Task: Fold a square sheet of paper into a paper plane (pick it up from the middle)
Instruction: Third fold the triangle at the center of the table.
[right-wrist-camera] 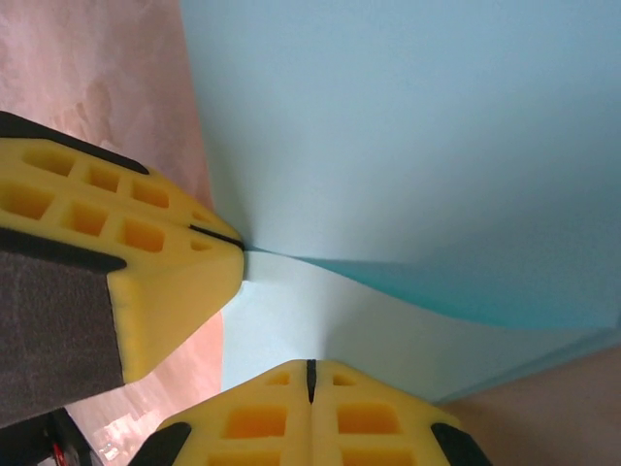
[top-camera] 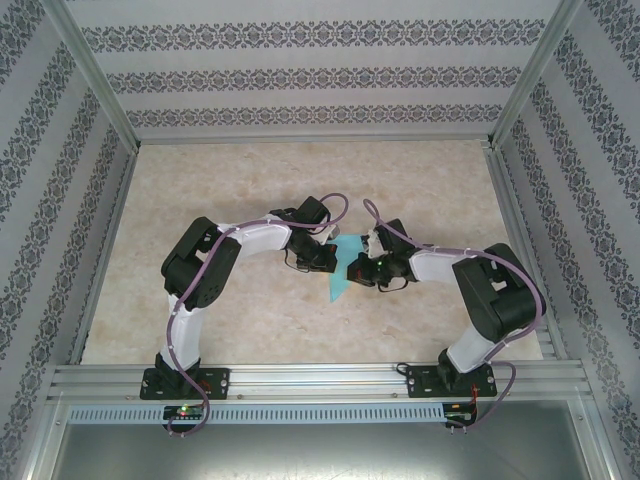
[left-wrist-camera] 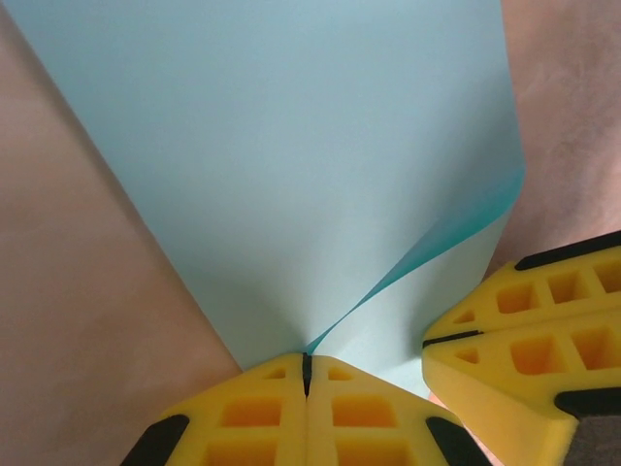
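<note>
The square sheet of paper [top-camera: 341, 278] is light cyan and folded over on itself, lying mid-table as a narrow shape that points toward the arms. In the left wrist view its upper layer [left-wrist-camera: 291, 175] lifts off a lower flap, with a darker cyan edge between them. My left gripper [left-wrist-camera: 307, 374] is shut, pinching the paper where the two layers meet. My right gripper [right-wrist-camera: 310, 379] is shut on the lower flap's edge [right-wrist-camera: 320, 320]. Both grippers sit tip to tip, and the right fingers [left-wrist-camera: 514, 330] are close beside the left ones.
The beige marbled table [top-camera: 250, 180] stretches around the paper on all sides. Aluminium frame rails [top-camera: 300, 380] run along the near edge and the sides. Patterned walls [top-camera: 300, 75] close off the back, left and right.
</note>
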`<state>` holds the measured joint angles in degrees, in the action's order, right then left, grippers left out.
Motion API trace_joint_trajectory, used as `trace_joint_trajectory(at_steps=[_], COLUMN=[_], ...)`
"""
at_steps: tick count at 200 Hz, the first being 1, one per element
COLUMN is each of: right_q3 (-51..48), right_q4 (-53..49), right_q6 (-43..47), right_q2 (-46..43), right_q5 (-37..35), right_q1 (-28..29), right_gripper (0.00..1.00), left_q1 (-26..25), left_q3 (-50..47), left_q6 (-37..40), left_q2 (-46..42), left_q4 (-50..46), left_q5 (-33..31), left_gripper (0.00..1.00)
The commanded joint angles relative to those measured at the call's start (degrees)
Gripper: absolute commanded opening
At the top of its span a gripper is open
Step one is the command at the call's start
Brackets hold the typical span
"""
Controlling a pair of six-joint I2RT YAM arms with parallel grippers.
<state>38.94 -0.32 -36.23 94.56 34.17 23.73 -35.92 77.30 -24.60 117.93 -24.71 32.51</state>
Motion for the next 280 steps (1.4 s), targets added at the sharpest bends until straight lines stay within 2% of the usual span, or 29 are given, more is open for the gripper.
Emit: trace_joint_trajectory(at_steps=[1, 42, 115, 184, 280], right_q3=[1.6, 1.5, 1.5, 1.7, 8.9], right_q4=[-3.8, -7.0, -6.4, -5.4, -10.3], right_q6=[3.2, 5.5, 5.9, 4.3, 9.1], right_q2=[1.5, 1.6, 1.7, -4.0, 4.5], right_q5=[-1.2, -2.2, -1.2, -1.5, -1.8], right_q1=[-0.4, -0.4, -0.4, -3.6, -5.9], right_gripper=[0.00, 0.00, 0.00, 0.01, 0.00], left_q1=[0.8, 0.8, 0.8, 0.8, 0.8], left_q3=[0.8, 2.1, 3.7, 3.9, 4.6], left_q6=[1.4, 1.6, 1.7, 2.4, 3.0], left_q2=[2.3, 2.4, 2.8, 3.4, 2.8], left_q4=[-2.9, -3.4, -3.8, -4.9, -5.9], left_q5=[-3.4, -3.5, -2.3, -2.5, -2.5], left_gripper=[0.05, 0.05, 0.05, 0.06, 0.06])
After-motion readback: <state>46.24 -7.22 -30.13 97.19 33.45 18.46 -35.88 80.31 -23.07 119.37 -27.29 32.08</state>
